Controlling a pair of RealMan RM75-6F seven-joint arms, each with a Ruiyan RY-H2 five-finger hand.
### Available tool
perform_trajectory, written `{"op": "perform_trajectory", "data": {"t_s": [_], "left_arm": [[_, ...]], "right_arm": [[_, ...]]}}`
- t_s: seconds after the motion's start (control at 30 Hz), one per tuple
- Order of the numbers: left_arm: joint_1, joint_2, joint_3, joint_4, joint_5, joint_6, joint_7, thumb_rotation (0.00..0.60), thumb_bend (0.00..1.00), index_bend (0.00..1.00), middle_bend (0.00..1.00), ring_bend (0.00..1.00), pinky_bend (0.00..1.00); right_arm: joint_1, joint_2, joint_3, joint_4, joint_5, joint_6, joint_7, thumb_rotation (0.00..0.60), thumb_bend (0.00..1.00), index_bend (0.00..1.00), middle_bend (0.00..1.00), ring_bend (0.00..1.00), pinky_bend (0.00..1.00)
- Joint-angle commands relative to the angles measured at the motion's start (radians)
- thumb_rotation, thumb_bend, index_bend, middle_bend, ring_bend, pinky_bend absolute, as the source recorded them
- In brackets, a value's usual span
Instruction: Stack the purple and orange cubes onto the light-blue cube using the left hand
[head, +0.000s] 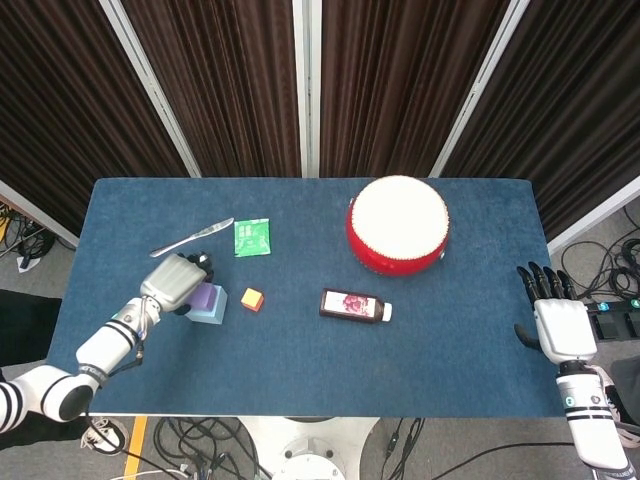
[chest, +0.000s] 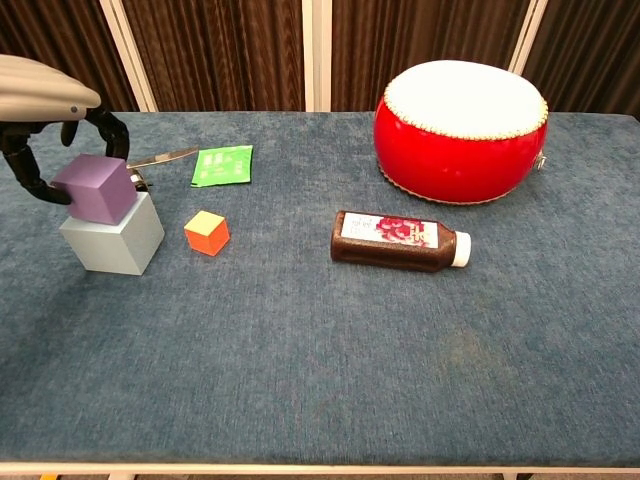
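Two hands show, one at each end of a blue-covered table (head: 300, 380). Largest on it is a red drum (chest: 461, 130) with a pale top, at the far right. In front of it a dark bottle (chest: 398, 240) lies on its side, white cap pointing right.

The left hand (head: 177, 281) hangs over the near-left part of the table, its dark fingers (chest: 108, 127) curved down on either side of the purple cube (chest: 96, 188). The chest view shows fingers close against the cube's left and far sides, but whether they grip it or merely flank it cannot be told. The purple cube sits on top of the light-blue cube (chest: 113, 237), slightly tilted and set toward its left rear edge. The orange cube (chest: 207, 232) rests on the cloth just to the right of that stack, apart from it and clear of the hand.

Beyond the cubes lie a green packet (chest: 223, 165) and, to its left, a metal knife (head: 191, 238).

The right hand (head: 561, 325) is held off the table's right edge, fingers straight and spread, holding nothing.
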Motion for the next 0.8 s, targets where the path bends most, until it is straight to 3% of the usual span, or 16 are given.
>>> {"op": "perform_trajectory", "data": {"t_s": [0.03,0.17,0.4,0.57,0.8], "left_arm": [[0.001,0.0,-0.004,0.001,0.002,-0.002,-0.009,0.6,0.22,0.35,0.41,0.27,0.4],[0.003,-0.001,-0.008,0.002,0.011,-0.004,-0.018,0.6,0.19,0.29,0.35,0.27,0.4],[0.006,0.025,-0.018,-0.023,0.016,-0.005,-0.037,0.6,0.17,0.27,0.33,0.25,0.38],[0.009,0.079,-0.033,-0.112,0.029,0.039,-0.007,0.6,0.17,0.27,0.33,0.24,0.38],[-0.005,0.1,-0.067,-0.274,-0.032,0.138,0.145,0.6,0.16,0.28,0.33,0.24,0.38]], "right_arm": [[0.0,0.0,-0.001,0.001,-0.001,0.0,0.0,0.6,0.2,0.0,0.02,0.0,0.01],[0.001,-0.002,-0.002,0.002,0.001,-0.002,0.001,0.6,0.2,0.0,0.02,0.0,0.01],[0.0,-0.001,-0.003,0.006,-0.002,0.001,0.008,0.6,0.2,0.0,0.02,0.0,0.01],[-0.001,0.002,-0.001,0.009,-0.003,0.003,0.018,0.6,0.2,0.0,0.02,0.0,0.01],[-0.001,0.008,0.003,0.023,-0.007,0.002,0.048,0.6,0.2,0.0,0.02,0.0,0.01]]}}
